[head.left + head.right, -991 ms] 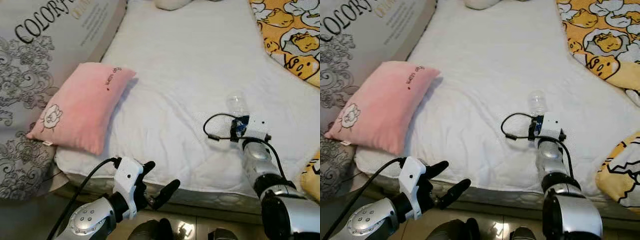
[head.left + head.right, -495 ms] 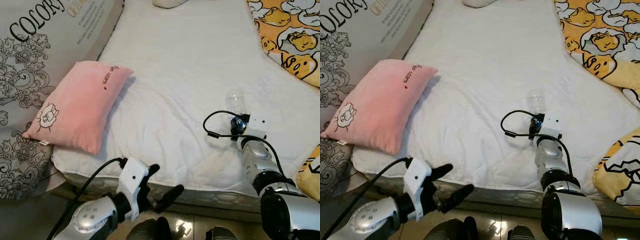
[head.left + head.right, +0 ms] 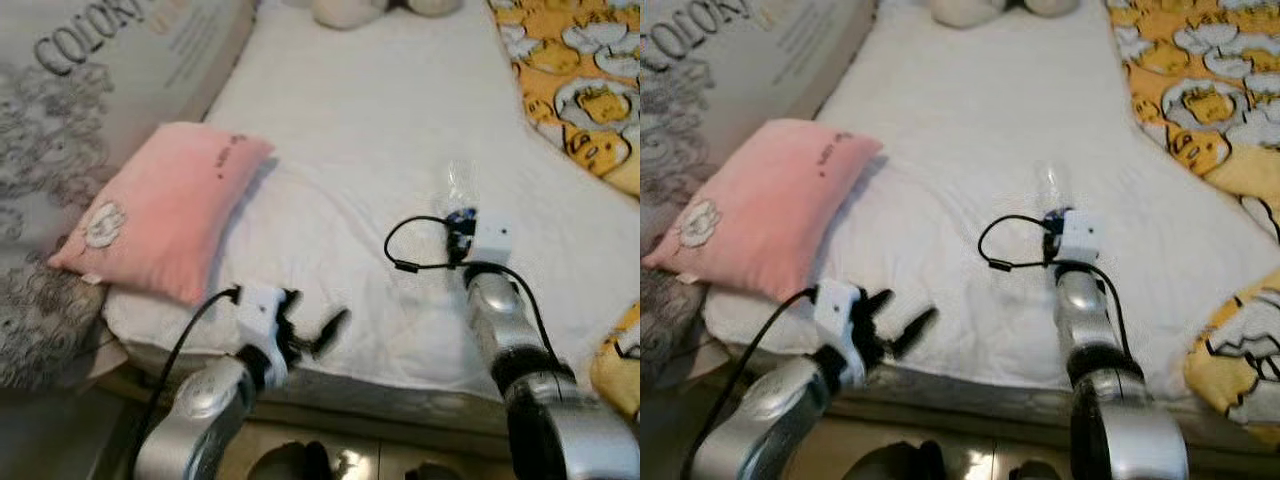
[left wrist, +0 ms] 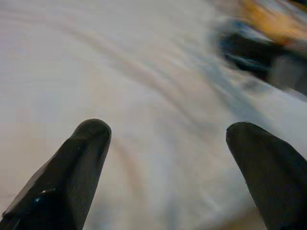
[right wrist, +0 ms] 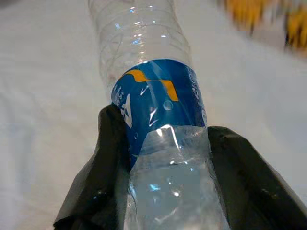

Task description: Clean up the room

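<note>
I see the clear plastic water bottle with a blue label (image 5: 158, 110) held above the white quilted bed cover (image 3: 380, 130), roughly mid-bed and towards the right side. My right end effector (image 5: 160, 158) is clamped on it: in the right wrist view the two black fingers (image 5: 108, 158) press against both sides of the bottle just below the label. From the head views the bottle's clear body (image 3: 461, 180) pokes out beyond the right wrist, with a black cable loop (image 3: 405, 245) hanging above the cover just beside the arm.

My left end effector (image 3: 305, 325) hovers at the near edge of the bed, fingers spread apart with nothing between them, and the left wrist view shows mostly blurred white cover ahead.

A pink rectangular cushion with a small sheep motif (image 3: 165, 220) rests at the bed's left edge, against a grey patterned panel with lettering (image 3: 90, 60). A yellow cartoon-print blanket (image 3: 580, 90) is bunched on the right, and a cream plush toy (image 3: 350, 10) sits at the far end
</note>
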Robot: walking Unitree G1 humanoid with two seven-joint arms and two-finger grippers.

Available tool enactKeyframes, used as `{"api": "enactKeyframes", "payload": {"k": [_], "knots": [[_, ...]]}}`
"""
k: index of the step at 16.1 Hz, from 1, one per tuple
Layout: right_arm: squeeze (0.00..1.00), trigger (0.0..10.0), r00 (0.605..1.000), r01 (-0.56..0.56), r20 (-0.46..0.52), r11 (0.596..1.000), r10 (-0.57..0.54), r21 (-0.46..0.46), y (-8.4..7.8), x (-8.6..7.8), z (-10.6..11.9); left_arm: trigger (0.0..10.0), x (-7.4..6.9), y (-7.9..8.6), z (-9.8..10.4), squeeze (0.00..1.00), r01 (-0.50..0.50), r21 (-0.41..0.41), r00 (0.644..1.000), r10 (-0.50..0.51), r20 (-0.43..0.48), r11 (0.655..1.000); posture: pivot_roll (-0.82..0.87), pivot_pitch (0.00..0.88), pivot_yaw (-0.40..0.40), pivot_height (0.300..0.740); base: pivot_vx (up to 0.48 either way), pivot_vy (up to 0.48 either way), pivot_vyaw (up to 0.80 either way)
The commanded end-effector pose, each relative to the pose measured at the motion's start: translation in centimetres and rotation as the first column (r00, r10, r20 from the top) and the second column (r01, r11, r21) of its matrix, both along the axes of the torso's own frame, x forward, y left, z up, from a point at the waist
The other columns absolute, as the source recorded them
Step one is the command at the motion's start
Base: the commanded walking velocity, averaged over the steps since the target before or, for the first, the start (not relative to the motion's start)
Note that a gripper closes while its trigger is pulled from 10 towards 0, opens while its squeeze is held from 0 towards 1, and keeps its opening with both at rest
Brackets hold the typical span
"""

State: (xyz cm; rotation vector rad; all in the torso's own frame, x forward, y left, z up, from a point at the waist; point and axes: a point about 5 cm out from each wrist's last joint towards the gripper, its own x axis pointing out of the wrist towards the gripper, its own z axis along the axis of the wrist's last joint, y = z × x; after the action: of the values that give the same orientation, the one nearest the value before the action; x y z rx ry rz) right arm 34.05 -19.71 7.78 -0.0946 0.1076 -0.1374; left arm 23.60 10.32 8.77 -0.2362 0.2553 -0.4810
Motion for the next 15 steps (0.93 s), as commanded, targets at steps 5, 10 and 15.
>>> {"api": "enactKeyframes", "payload": {"k": [5,10,15], "knots": [[0.0,0.0,0.985,-0.049,0.157,0.992,0.066,-0.112,0.4,-3.3,0.7,10.0,2.0,2.4,0.8,0.0,-0.213,0.019,0.97,0.209,0.122,0.977,-0.14,0.0,0.079,0.74,0.0,0.0,0.0],[0.0,0.0,0.989,-0.059,0.125,0.99,0.075,-0.131,0.6,-9.0,-0.4,10.0,-1.1,6.5,-0.5,0.0,-0.414,0.235,0.902,0.361,0.238,0.879,-0.13,0.0,0.077,0.74,0.0,0.0,0.0],[0.0,0.0,0.987,-0.062,0.15,0.998,0.065,-0.025,1.6,-7.7,1.2,10.0,0.4,5.3,-0.5,0.0,-0.427,0.138,0.894,0.394,0.212,0.894,-0.14,0.0,0.081,0.74,0.0,0.0,0.0]]}}
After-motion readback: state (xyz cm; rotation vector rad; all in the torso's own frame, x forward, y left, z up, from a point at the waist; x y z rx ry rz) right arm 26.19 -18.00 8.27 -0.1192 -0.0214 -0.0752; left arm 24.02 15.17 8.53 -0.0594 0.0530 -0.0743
